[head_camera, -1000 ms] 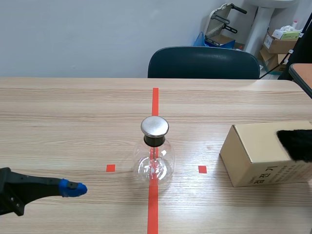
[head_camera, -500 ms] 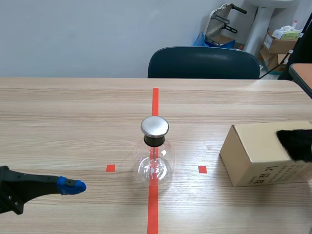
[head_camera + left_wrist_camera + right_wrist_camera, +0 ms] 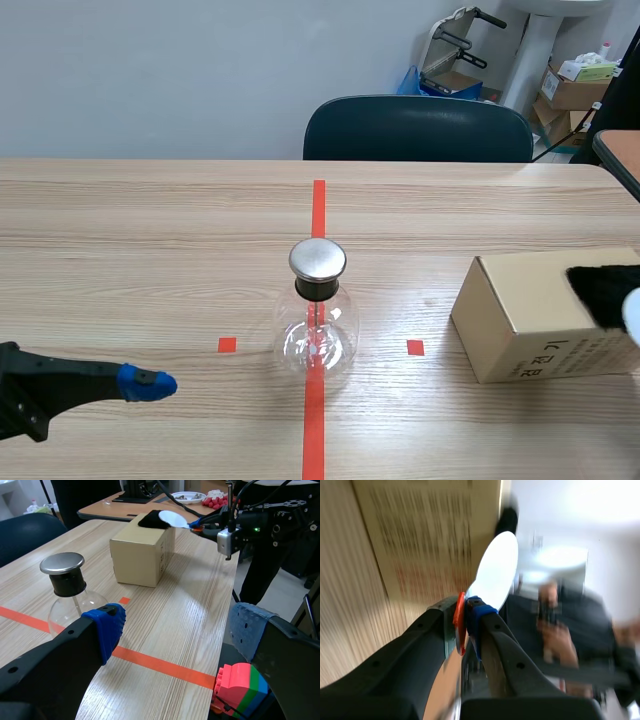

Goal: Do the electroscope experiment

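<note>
The electroscope, a round clear glass flask (image 3: pixel 317 335) with a black neck and a flat silver metal cap (image 3: pixel 318 259), stands upright on the light wooden counter (image 3: pixel 150 250). It sits on the long orange-red tape line (image 3: pixel 318 210), between two small orange-red squares. Thin strips hang inside the glass.

To the flask's right, well apart from it, lies a brown cardboard box (image 3: pixel 525 310). Dark print runs along the side that faces the robot, too small to read, and in the right wrist view the same print is only a blur. A tuft of black fur (image 3: pixel 605 290) rests on the box's top at its right end.

The right gripper (image 3: pixel 466 620) is closed on the orange-red handle (image 3: pixel 460 622) of a flat white oval disc (image 3: pixel 495 570). It holds the disc up beside the box and just by the fur. Whether disc and fur touch cannot be told.

The left gripper (image 3: pixel 175 630) hangs low over the counter to the flask's left, clear of it. Its blue-padded fingers (image 3: pixel 107 625) are spread wide with nothing between them.

In the left wrist view, a toy brick in red, green and blue (image 3: pixel 240 687) shows past the counter's edge. A dark blue chair (image 3: pixel 418 128) stands at the counter's far side.
</note>
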